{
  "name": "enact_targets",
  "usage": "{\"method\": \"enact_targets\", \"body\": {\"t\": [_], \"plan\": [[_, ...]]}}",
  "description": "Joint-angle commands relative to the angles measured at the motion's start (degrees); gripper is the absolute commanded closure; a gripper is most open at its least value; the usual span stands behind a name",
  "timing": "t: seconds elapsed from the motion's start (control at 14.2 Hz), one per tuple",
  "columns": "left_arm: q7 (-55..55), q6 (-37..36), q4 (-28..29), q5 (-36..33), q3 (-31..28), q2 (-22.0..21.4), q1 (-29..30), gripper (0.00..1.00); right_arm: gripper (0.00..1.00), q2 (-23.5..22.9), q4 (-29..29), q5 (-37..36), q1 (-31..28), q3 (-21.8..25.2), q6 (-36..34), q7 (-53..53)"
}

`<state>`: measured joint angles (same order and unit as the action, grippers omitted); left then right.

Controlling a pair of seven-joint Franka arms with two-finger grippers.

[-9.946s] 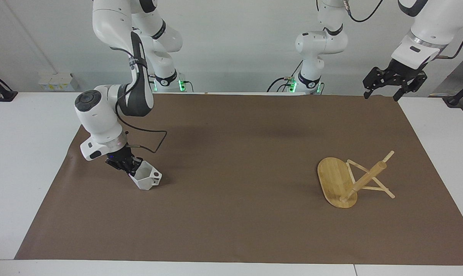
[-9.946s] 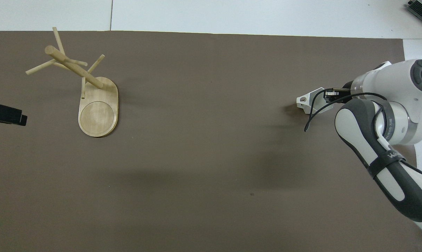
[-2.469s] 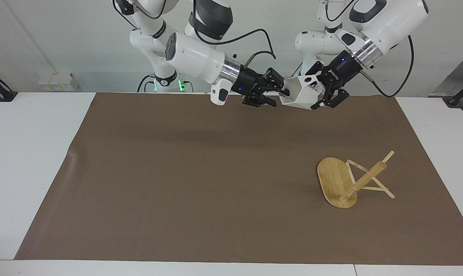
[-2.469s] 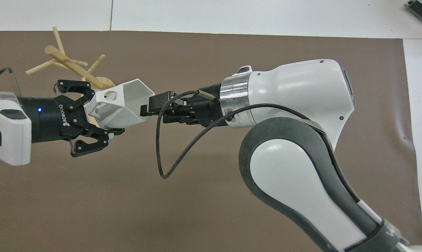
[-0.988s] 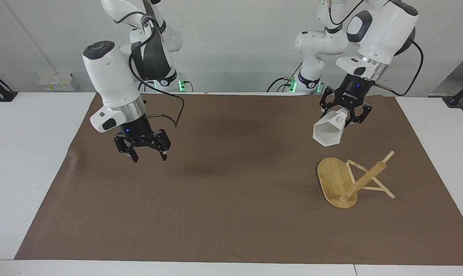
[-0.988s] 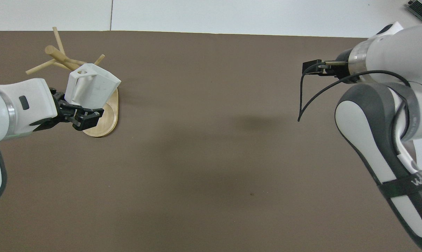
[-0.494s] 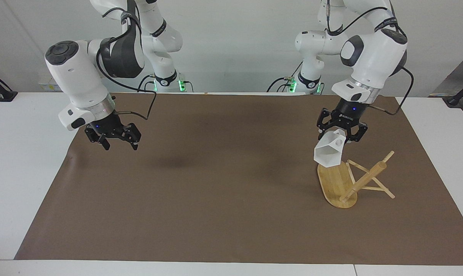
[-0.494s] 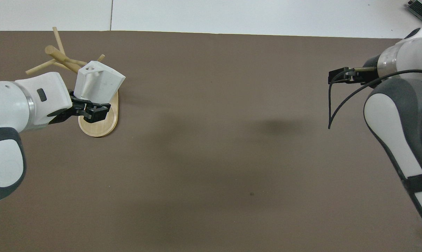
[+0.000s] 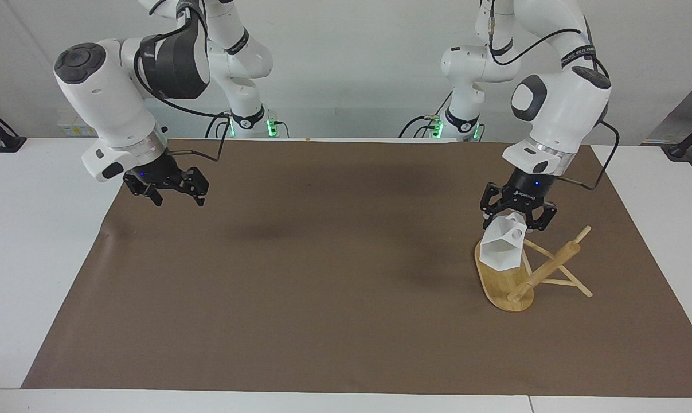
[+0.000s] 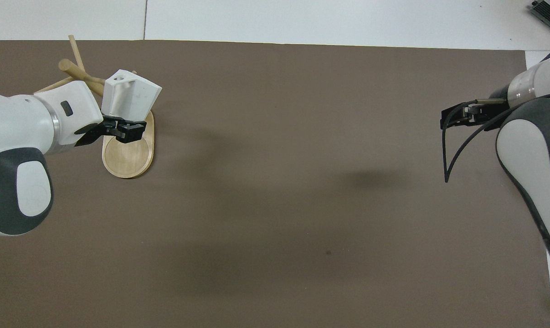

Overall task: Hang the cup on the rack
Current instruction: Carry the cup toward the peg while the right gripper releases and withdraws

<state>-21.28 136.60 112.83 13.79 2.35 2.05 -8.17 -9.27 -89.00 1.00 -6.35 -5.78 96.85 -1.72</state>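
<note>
Two grippers show, and we see only one loaded. Our left gripper [image 9: 518,215] is closed on the cup [image 9: 501,248], which hangs tilted just below its fingers, mouth facing down and away from the robots, pierced handle uppermost. The cup is over the rack [image 9: 509,275], above the base's end farther from the robots and just beside the pegs; whether it touches one, we cannot tell. Our right gripper [image 9: 175,196] hangs with jaws spread and nothing between them over the mat [image 9: 323,287] at its own end.
</note>
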Motion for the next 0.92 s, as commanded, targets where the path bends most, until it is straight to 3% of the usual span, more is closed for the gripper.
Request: {"method": "enact_targets", "body": {"t": [0.0,0.35,0.85], "plan": [[1.3,1.7,-1.1,-1.5,0.1,1.6,0.7,1.00,0.00,0.0,3.7,0.2,-0.1,1.0,-4.5,0.2],[2.1,3.7,-0.8,-1.5,0.1,3.0,1.6,1.00,0.00,2.0,5.6,-0.2,0.0,2.3,-9.1,0.2],[12.6,3.8,-0.2,-1.4,0.2,3.5,3.0,1.00,0.00,5.7,3.8,0.1,1.7,3.9,-14.0,0.1]]}}
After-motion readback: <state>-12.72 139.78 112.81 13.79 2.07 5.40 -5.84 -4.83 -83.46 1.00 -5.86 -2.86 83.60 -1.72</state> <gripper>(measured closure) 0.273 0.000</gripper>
